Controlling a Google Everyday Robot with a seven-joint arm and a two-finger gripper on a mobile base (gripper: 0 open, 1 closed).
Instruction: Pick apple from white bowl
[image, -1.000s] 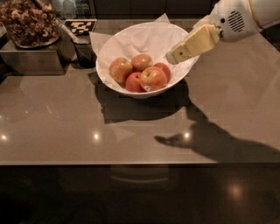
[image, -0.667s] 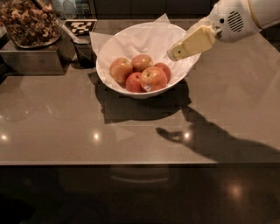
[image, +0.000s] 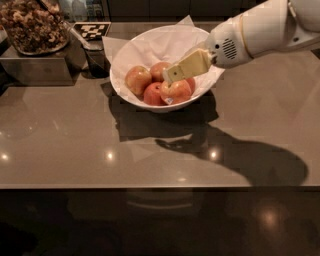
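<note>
**Gripper over the bowl, apple not lifted**

The white bowl (image: 165, 108) sits on the brown counter (image: 100, 145) toward the far edge, a bit left of the middle, and is lined with crinkled white paper (image: 155, 47). The apple (image: 177, 91) lies at the front right of the pile inside the bowl. It is red with a yellow-green patch and has a small pale sticker low on its near side. A smaller red apple (image: 151, 94) touches its left side, a paler yellow-orange apple (image: 138, 80) lies further left, and another apple (image: 158, 70) sits behind.

The gripper (image: 170, 75) reaches in from the right on a white arm (image: 260, 30). It is tilted down to the left, with its tip just above the apple's top. Can't tell contact, but it is part open.

A clear container of nuts (image: 32, 25) stands on a metal box (image: 35, 67) at the far left corner. A checkered marker (image: 92, 30) is between that and the bowl.
</note>
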